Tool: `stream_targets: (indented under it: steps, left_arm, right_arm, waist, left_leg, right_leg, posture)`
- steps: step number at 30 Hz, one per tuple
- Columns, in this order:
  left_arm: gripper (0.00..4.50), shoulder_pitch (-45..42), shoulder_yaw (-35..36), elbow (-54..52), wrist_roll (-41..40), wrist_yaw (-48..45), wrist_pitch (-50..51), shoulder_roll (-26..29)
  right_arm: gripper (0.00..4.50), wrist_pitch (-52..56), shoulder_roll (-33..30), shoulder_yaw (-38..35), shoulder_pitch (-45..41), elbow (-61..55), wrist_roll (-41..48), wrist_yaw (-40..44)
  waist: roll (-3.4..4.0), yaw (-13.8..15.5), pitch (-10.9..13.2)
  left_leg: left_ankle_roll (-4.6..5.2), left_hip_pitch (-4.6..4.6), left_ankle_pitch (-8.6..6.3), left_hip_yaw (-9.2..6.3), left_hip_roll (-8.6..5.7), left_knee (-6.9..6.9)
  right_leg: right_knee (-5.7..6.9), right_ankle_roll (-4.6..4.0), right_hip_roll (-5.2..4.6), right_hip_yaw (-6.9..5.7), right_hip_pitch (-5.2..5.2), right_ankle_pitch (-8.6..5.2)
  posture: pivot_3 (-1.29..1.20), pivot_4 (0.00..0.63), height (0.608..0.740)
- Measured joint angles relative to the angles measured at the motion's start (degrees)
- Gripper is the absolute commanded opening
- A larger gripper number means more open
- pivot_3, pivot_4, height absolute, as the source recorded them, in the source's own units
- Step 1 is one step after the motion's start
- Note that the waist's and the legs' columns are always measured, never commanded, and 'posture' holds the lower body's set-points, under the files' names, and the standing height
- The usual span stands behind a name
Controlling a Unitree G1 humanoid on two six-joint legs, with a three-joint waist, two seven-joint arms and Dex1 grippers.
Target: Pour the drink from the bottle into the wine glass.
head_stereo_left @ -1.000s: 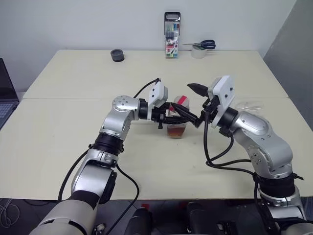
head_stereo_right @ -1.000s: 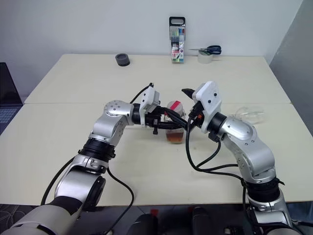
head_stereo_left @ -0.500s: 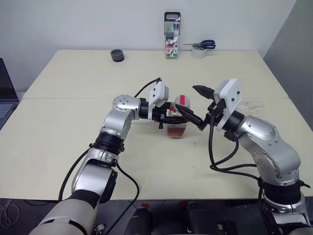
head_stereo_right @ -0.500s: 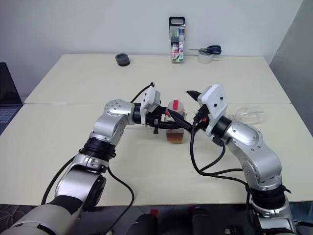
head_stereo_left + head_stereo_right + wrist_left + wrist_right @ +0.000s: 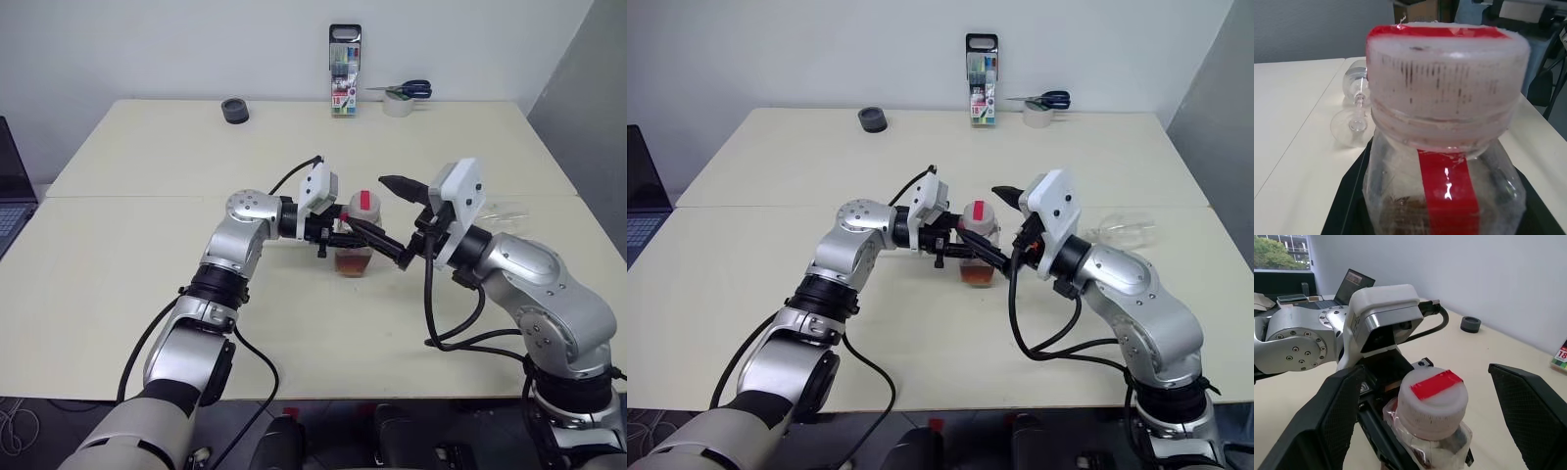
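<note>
The bottle (image 5: pixel 355 235) stands on the table (image 5: pixel 147 245) near its middle, clear plastic with a pale cap (image 5: pixel 1432 401) crossed by a red strip. A little amber drink (image 5: pixel 353 262) lies in its bottom. My left gripper (image 5: pixel 377 242) is shut on the bottle's body from the left. My right gripper (image 5: pixel 398 221) is open just right of the bottle, one finger at cap height and one lower; in the right wrist view its fingers (image 5: pixel 1342 421) straddle the cap without touching. The wine glass (image 5: pixel 500 209) lies on its side at the right, and the left wrist view shows the wine glass (image 5: pixel 1354 95) beyond the bottle.
A tall marker-pen case (image 5: pixel 345 72) stands at the back edge, with scissors on a tape roll (image 5: pixel 402 95) to its right and a small black ring (image 5: pixel 234 110) to its left. A laptop (image 5: pixel 10 191) sits at the far left.
My right forearm and elbow have swung out to the right while its open gripper stays beside the bottle's cap. The left gripper and the bottle have kept still.
</note>
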Motion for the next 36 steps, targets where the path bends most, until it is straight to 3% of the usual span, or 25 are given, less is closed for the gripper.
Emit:
stream_targets:
  steps: [15, 36]
  left_arm:
    - [1.73, -0.2, 0.0, 0.0, 0.0, 0.0, 0.0, -0.1]
    - [1.73, -0.2, 0.0, 0.7, -0.1, -0.1, 0.0, 0.0]
  right_arm:
    - [4.3, -2.9, 0.9, 0.9, 0.2, 3.2, -4.9, -2.1]
    - [4.3, 2.8, -3.2, -2.8, 2.2, -3.5, 4.1, 0.2]
  waist:
    - [0.0, 0.0, 0.0]
    - [0.0, 0.0, 0.0]
  left_leg:
    - [-0.02, -0.01, 0.01, 0.01, -0.01, 0.0]
    - [0.02, -0.01, -0.01, 0.01, -0.01, 0.0]
  right_leg:
    - [0.0, 0.0, -0.01, 0.01, 0.0, 0.0]
    - [0.0, 0.0, 0.0, 0.01, 0.0, 0.0]
  posture:
    - [0.0, 0.15, 0.74]
    - [0.0, 0.15, 0.74]
